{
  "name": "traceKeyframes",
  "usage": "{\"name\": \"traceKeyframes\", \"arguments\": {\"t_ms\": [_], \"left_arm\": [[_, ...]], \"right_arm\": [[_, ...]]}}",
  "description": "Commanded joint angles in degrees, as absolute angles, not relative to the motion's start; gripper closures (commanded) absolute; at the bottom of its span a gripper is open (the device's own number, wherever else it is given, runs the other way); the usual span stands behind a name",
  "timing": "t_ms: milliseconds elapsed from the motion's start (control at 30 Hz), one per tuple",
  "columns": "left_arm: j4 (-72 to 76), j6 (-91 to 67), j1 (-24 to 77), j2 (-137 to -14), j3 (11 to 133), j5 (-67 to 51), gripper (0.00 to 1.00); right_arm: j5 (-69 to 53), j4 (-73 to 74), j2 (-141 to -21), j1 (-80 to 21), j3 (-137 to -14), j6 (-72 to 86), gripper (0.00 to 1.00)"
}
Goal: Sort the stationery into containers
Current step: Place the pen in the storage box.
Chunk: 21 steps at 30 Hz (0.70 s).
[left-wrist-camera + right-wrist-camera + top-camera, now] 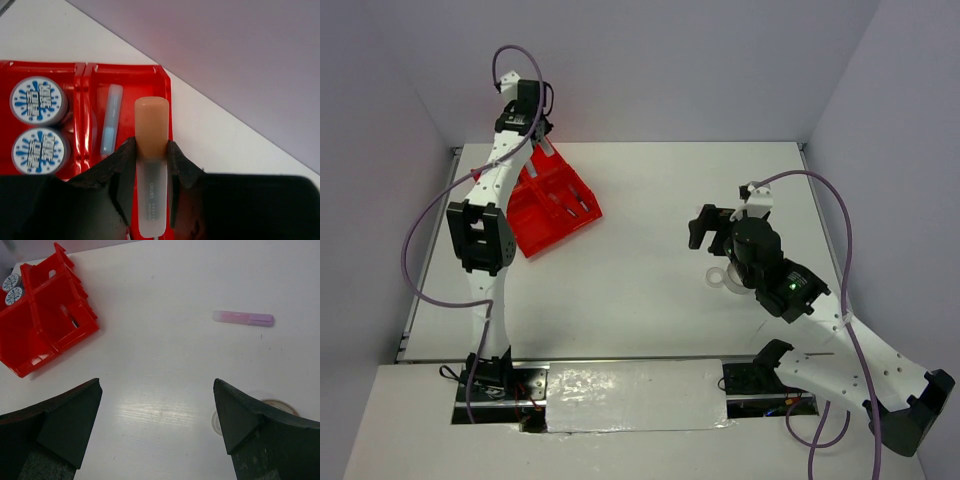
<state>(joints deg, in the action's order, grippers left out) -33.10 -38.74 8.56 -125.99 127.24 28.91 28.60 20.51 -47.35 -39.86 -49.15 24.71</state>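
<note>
In the left wrist view my left gripper (151, 150) is shut on an orange-tipped stick (151, 125), held over the right-hand compartment of the red tray (125, 71). A light-blue stick (111, 118) lies in that compartment. Two blue-white tubs (38, 100) (39, 151) fill the compartment to its left. From above, the left gripper (540, 145) hangs over the far corner of the tray (525, 228). My right gripper (157, 385) (705, 228) stands open over bare table. A pink stick (243, 318) lies ahead of it, and a clear tape ring (272, 405) (722, 278) sits partly behind its right finger.
Grey walls close the table in at the back and on both sides. The tray (45, 325) stands at the table's left rear, its tubs (11, 287) at its far corner. White tabletop (640, 200) stretches between the tray and the right arm.
</note>
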Motion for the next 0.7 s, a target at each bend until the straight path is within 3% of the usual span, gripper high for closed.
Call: {"name": "traceKeyframes", "arguments": {"t_ms": [0, 100, 267, 333, 400, 533, 667], "left_arm": [[-36.9, -36.7, 6.3, -131.8, 134.4, 28.0, 0.93], [-29.2, -36.7, 4.1, -131.6, 130.8, 27.0, 0.81], [-24.3, -35.3, 3.0, -133.0, 130.0, 25.1, 0.79], [-22.8, -35.2, 2.8, -134.0, 129.6, 24.3, 0.71], [-22.6, -35.1, 2.8, -135.1, 130.3, 23.6, 0.55], [-21.7, -35.2, 2.4, -137.7, 130.7, 23.0, 0.44], [-22.0, -35.4, 2.2, -137.7, 129.7, 24.1, 0.10]], "right_arm": [[27.1, 17.8, -47.4, -39.5, -49.3, 23.6, 0.00], [26.5, 17.8, -47.6, -39.5, -49.4, 23.4, 0.00], [26.0, 17.7, -48.2, -39.5, -49.7, 23.2, 0.00], [25.6, 17.6, -48.7, -39.4, -49.9, 23.0, 0.00], [25.4, 17.7, -49.3, -39.5, -50.1, 23.0, 0.00], [24.8, 17.4, -50.1, -39.4, -50.1, 22.8, 0.00], [24.3, 17.0, -50.6, -39.5, -50.4, 22.5, 0.00]]}}
